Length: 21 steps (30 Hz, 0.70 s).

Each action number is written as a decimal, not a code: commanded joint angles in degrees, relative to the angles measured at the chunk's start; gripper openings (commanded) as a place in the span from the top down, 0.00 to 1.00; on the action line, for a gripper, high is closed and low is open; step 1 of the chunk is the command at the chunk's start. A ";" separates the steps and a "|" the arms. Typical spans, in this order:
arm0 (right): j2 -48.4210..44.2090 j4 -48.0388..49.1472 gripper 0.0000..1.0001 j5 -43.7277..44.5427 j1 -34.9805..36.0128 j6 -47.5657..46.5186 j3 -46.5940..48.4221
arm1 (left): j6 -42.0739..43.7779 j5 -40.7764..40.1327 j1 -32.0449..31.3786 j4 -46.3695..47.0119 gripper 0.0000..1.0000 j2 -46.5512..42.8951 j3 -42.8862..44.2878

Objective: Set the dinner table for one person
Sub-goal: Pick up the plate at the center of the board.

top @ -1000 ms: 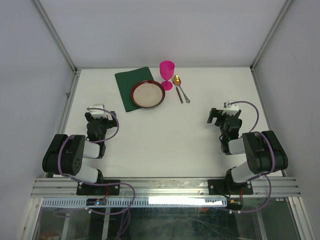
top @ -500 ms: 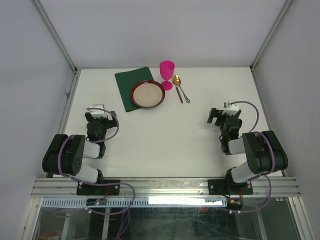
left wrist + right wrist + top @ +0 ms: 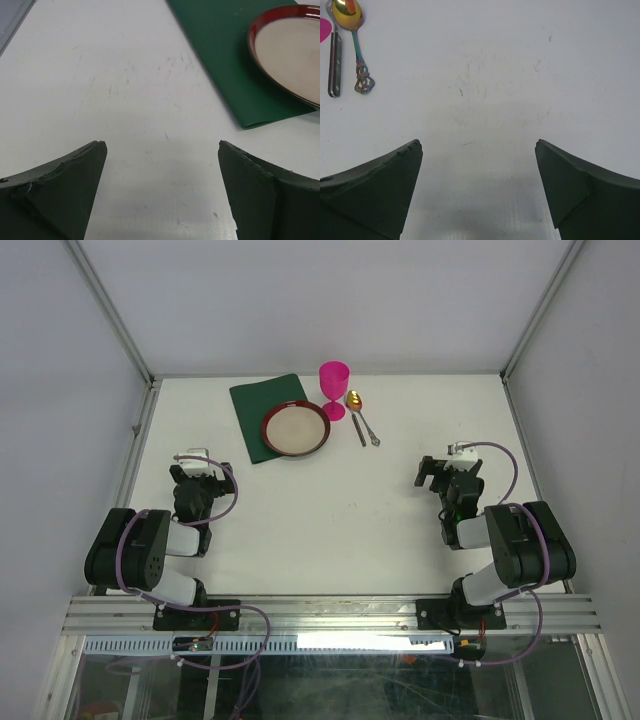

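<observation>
On the white dinner table (image 3: 330, 510), a dark green placemat (image 3: 255, 405) lies at the back with a red-rimmed plate (image 3: 296, 428) resting partly on its right side. A pink goblet (image 3: 334, 388) stands upright just right of the plate. Beside it lie a gold spoon (image 3: 361, 415) and a dark-handled utensil (image 3: 358, 430). My left gripper (image 3: 192, 472) hovers open, near the left rail, well short of the placemat (image 3: 225, 60) and plate (image 3: 292, 50). My right gripper (image 3: 438, 472) is open too, with spoon (image 3: 351, 35) and dark utensil (image 3: 335, 62) ahead to its left. Nothing sits between either pair of fingers.
Aluminium frame rails (image 3: 135, 455) run along the table's left, right and near edges, and grey walls close in the back and sides. Both arm bases sit at the near rail (image 3: 330, 615).
</observation>
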 commanded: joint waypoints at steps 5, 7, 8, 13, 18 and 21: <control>0.09 3.99 0.01 0.32 -0.44 0.28 -0.09 | -1.48 0.33 0.62 3.68 0.01 0.11 1.25; 0.08 3.99 0.00 0.27 -0.44 0.28 -0.09 | -1.48 0.36 0.64 3.70 0.01 0.10 1.25; 0.07 3.98 0.01 0.31 -0.45 0.28 -0.04 | -1.48 0.39 0.67 3.75 0.01 0.13 1.19; 0.08 3.94 0.00 0.32 -0.43 0.28 -0.01 | -1.40 0.17 0.63 4.12 0.01 -0.09 0.91; 0.04 4.24 0.01 0.31 -0.50 0.19 -0.26 | -1.49 -0.50 0.63 0.68 0.01 -1.77 2.58; 0.03 4.37 0.01 0.34 -0.45 0.11 -0.27 | -1.75 -1.03 0.68 -8.42 0.01 -5.48 5.84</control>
